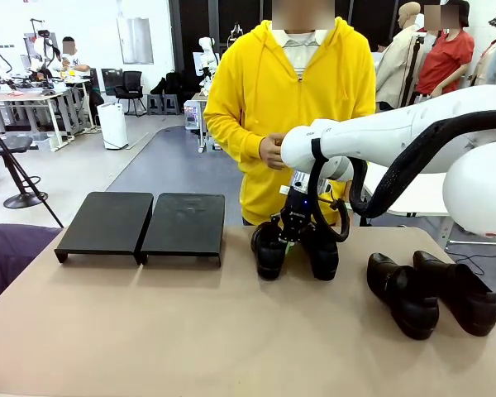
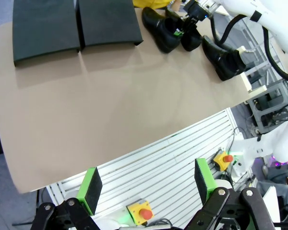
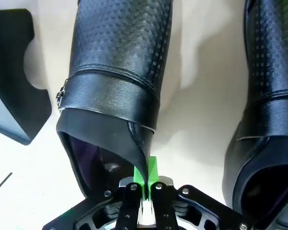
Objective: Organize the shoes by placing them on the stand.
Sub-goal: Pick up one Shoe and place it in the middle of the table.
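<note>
- Firmly pinched on the dress shoe (image 3: pixel 117 72) collar: right end effector (image 3: pixel 145 184), pads nearly meeting.
- Lift straight up, clear of the neighbouring shoe (image 3: pixel 269 120), then carry left to the stand (image 1: pixel 140 225).
- Wide open and empty: left end effector (image 2: pixel 146 189).

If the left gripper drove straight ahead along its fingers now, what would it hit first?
From the open left gripper, probably the bare tan tabletop near its robot-side edge, short of the matte-black stand and glossy black leather shoes; depth is uncertain.
</note>
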Available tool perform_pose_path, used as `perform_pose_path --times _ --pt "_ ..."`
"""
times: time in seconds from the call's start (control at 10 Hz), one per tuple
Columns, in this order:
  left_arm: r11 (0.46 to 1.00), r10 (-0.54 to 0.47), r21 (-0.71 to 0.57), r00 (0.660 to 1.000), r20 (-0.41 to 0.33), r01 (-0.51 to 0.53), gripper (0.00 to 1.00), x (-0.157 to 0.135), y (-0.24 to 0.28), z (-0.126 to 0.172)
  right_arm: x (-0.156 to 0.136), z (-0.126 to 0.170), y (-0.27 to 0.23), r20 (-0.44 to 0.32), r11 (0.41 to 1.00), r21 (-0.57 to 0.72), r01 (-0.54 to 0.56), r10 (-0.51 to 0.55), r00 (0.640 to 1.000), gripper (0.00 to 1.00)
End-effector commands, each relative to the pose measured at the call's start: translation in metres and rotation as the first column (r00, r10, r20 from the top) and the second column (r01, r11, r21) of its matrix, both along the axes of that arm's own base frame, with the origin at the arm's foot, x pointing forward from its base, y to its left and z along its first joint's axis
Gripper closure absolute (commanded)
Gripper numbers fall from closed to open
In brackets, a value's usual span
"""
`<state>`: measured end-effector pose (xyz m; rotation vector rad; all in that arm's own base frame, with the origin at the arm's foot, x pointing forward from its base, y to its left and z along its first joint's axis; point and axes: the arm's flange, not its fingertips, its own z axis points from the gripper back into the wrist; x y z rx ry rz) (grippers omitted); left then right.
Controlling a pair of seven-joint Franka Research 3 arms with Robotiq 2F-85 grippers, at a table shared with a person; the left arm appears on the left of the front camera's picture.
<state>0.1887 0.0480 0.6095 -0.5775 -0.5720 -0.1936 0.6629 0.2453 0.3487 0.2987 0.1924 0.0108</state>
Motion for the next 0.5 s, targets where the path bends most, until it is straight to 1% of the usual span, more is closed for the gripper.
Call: perform_pose_path --times 0.0,0.1,0.2,0.3,0.4 --pt "1.0 -0.016 -0.014 1.0 0.007 0.016 0.0 0.0 0.001 0.001 -0.01 0.034 0.001 0.02 0.999 0.047 -0.009 0.008 1.0 1.0" --pt "1.0 -0.016 -0.014 1.0 0.007 0.016 0.0 0.0 0.001 0.001 -0.031 0.068 -0.001 0.043 0.997 0.069 -0.015 0.012 0.999 1.0" --pt "1.0 -0.016 -0.014 1.0 0.007 0.016 0.0 0.0 0.001 0.001 -0.063 0.104 -0.006 0.052 0.998 0.067 -0.009 0.006 0.999 1.0" --pt "1.0 -0.016 -0.014 1.0 0.007 0.016 0.0 0.0 0.001 0.001 -0.101 0.141 -0.013 0.048 0.997 0.077 -0.006 0.002 0.999 1.0" --pt "1.0 -0.016 -0.014 1.0 0.007 0.016 0.0 0.0 0.001 0.001 -0.15 0.172 -0.018 -0.006 0.994 0.11 -0.004 0.004 1.0 1.0"
